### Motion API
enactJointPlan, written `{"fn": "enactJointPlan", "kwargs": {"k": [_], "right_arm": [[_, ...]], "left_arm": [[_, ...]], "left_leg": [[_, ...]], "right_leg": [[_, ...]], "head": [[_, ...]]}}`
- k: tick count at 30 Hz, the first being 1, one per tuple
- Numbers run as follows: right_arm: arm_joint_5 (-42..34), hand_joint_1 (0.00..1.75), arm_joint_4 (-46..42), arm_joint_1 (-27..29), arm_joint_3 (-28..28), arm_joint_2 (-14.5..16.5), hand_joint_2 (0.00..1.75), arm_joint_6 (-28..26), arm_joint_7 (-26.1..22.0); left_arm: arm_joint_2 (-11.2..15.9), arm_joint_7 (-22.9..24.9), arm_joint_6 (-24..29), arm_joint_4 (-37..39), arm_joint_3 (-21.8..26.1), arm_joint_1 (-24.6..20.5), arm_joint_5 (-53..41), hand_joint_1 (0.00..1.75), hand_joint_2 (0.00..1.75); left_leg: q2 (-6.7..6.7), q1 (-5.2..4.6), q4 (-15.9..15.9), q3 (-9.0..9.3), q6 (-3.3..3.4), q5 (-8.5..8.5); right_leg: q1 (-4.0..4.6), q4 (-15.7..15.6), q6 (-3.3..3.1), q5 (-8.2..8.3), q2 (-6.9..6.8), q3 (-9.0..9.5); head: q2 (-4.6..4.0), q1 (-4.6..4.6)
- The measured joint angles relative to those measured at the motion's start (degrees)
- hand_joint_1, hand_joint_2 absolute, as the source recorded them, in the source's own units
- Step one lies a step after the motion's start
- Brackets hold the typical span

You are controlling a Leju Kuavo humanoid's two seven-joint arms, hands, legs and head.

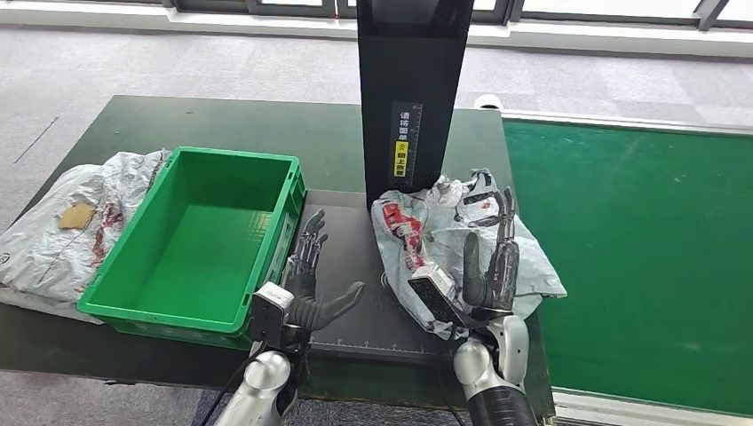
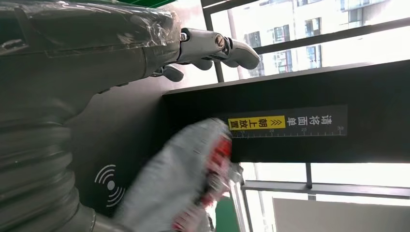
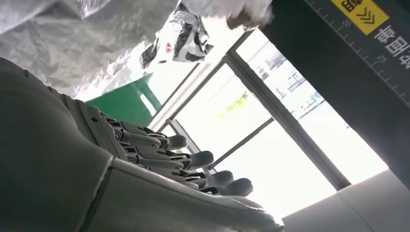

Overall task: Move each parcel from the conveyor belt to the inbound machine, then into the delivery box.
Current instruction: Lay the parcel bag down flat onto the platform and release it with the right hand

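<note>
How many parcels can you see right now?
2. One parcel lies on the black machine plate under the right hand; another parcel lies left of the green box.

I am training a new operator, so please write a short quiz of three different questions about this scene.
1. True or false: the green box already holds a parcel.
2. What lies under the right hand?
A. a grey parcel
B. a cardboard carton
C. a bottle
3. Fill in: the left hand is ____, holding nothing.

Key: 1 false, the box is empty; 2 A, the grey parcel on the black machine; 3 open.
</note>
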Motion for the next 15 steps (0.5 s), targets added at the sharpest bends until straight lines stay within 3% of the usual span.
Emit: {"fn": "enactJointPlan", "kwargs": {"k": [15], "right_arm": [[-2.1, 0.0, 3.43, -0.38, -0.62, -0.2, 0.0, 1.09, 4.54]], "left_arm": [[-0.06, 0.0, -0.62, 1.9, 0.0, -0.25, 0.35, 0.0, 1.75]], "left_leg": [[0.0, 0.0, 0.0, 0.0, 0.0, 0.0]], "right_leg": [[0.0, 0.0, 0.0, 0.0, 0.01, 0.0]], "head": [[0.0, 0.0]]}}
